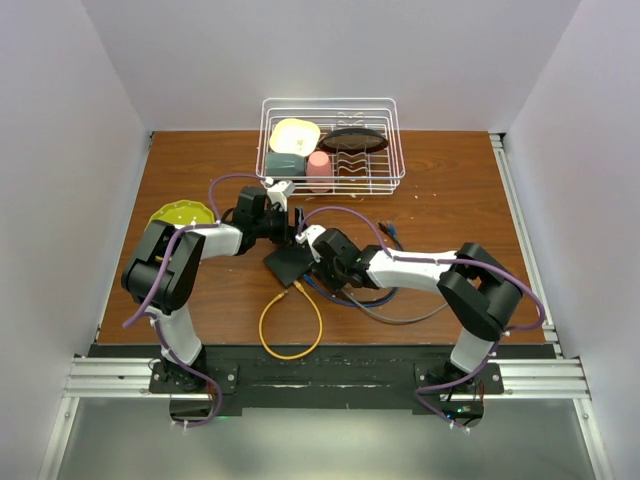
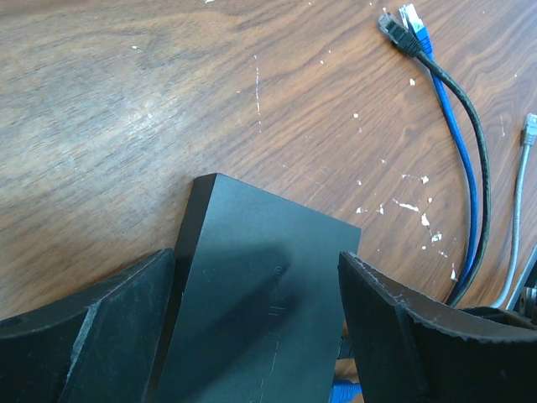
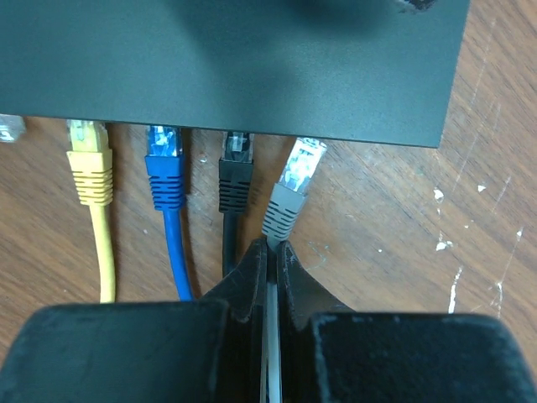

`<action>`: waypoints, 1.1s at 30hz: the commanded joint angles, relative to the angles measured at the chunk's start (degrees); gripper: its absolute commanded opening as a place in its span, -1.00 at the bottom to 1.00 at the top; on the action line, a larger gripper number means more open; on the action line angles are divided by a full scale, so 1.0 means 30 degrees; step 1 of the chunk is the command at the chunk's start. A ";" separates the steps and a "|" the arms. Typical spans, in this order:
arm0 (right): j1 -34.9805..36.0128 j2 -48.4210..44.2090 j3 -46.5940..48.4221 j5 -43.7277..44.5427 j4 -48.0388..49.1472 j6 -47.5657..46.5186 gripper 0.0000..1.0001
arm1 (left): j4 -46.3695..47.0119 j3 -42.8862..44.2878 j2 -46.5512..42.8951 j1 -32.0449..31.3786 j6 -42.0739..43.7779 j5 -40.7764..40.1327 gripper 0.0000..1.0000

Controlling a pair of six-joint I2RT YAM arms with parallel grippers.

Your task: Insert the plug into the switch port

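Note:
The dark grey switch box (image 1: 285, 263) lies flat mid-table. My left gripper (image 2: 256, 319) straddles it from the far side. Its fingers (image 2: 126, 327) stand wide and press against two opposite sides of the box (image 2: 252, 277). My right gripper (image 3: 271, 248) is shut on the grey cable just behind the grey plug (image 3: 289, 197). The plug is tilted, with its clear tip at the box's port edge (image 3: 361, 134), right of the black plug (image 3: 237, 172). Yellow (image 3: 91, 164) and blue (image 3: 164, 164) plugs sit along the same edge. The port openings are hidden under the box's top.
A white wire dish rack (image 1: 330, 101) with cups and dishes stands at the back. A yellow-green bowl (image 1: 180, 213) sits behind the left arm. Loose blue and black cable ends (image 2: 403, 25) lie beyond the box. A yellow cable loop (image 1: 290, 325) lies near the front edge.

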 commanded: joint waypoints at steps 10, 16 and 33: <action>0.0169 -0.0480 -0.0065 0.2915 0.2380 0.1213 -1.00 | 0.0038 0.0218 -0.0296 -0.0209 0.0376 0.1142 0.66; 0.0139 -0.0713 0.0051 0.3121 0.2586 0.1594 -1.00 | -0.0167 0.0219 -0.0471 -0.0209 0.0492 0.1115 0.66; 0.0169 -0.2150 -0.0651 0.2710 0.4431 0.2561 -1.00 | -0.0050 0.0190 -0.0266 -0.0180 0.0463 0.1290 0.66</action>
